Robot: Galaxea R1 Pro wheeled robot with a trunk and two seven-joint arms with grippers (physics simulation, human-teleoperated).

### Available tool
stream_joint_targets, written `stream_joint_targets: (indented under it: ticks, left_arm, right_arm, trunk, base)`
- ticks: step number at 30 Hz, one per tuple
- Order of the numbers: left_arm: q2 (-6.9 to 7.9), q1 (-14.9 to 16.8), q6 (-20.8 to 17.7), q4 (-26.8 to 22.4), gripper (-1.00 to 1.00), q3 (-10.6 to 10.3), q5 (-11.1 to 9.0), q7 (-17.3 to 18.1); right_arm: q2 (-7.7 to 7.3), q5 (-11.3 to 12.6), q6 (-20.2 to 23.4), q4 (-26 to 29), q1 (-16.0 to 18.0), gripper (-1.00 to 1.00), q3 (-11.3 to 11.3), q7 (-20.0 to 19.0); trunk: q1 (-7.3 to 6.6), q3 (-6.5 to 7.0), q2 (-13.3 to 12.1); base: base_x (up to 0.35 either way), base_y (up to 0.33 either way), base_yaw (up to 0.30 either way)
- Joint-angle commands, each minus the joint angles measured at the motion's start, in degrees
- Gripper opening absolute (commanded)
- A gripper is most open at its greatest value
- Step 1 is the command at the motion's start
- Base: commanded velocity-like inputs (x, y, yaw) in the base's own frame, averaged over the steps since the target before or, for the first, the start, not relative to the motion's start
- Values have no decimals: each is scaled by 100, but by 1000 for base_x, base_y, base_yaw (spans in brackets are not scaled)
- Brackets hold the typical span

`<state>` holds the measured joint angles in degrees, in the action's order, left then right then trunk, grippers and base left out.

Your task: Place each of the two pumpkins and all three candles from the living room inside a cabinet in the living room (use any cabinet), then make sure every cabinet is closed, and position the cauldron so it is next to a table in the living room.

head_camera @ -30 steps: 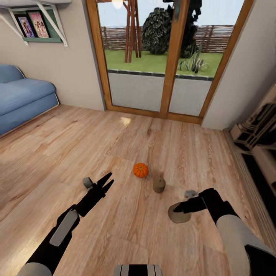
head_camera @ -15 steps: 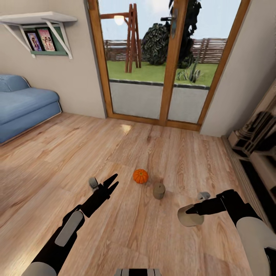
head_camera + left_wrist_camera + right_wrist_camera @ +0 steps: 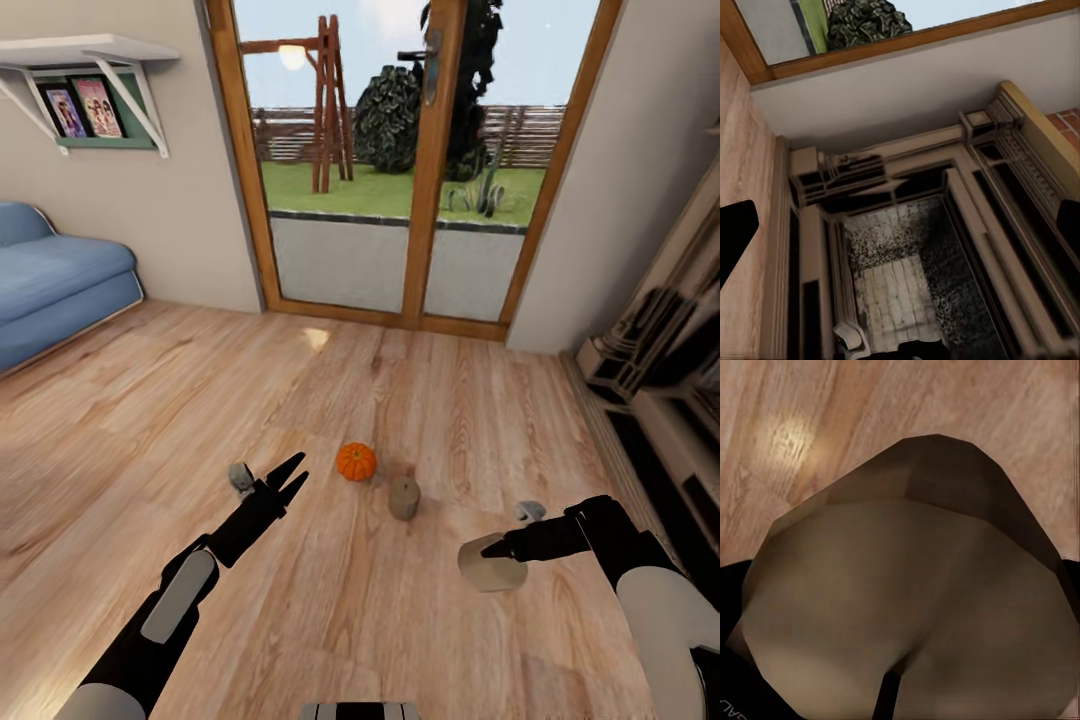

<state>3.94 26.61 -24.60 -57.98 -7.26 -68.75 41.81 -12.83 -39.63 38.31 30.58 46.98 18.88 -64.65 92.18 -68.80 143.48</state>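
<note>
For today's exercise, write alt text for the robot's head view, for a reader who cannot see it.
An orange pumpkin sits on a light wood floor with a beige candle beside it. The right claw holds another candle; the left claw is open. Glass doors show a garden.

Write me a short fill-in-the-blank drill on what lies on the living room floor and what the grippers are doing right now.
1. The pumpkin on the wood floor is coloured ____.
2. The right gripper is shut on a beige ____.
3. The left gripper holds nothing; its fingers are ____.
4. Another candle stands upright beside the ____.

Missing words: orange; candle; open; pumpkin
</note>
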Motion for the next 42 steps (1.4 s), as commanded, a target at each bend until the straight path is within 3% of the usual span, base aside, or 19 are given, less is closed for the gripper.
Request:
stream_joint_targets:
  ticks: [1,10,42]
  left_arm:
    - [7,2,-44,6,100,-12,-60,1]
    - [13,2,-44,26,100,-12,-68,111]
    - [-15,2,-40,49,100,-19,-60,117]
  right_arm:
    - [7,-40,44,4,4,-100,36,-37]
    - [8,-37,45,1,4,-100,37,-39]
    - [17,-44,40,-37,2,-100,37,-27]
  trunk:
    - [-1,-1,2]
    - [-1,32,2]
    - [-1,146,2]
  base:
    - [0,0,-229]
    - [112,9,-237]
    - [314,103,-233]
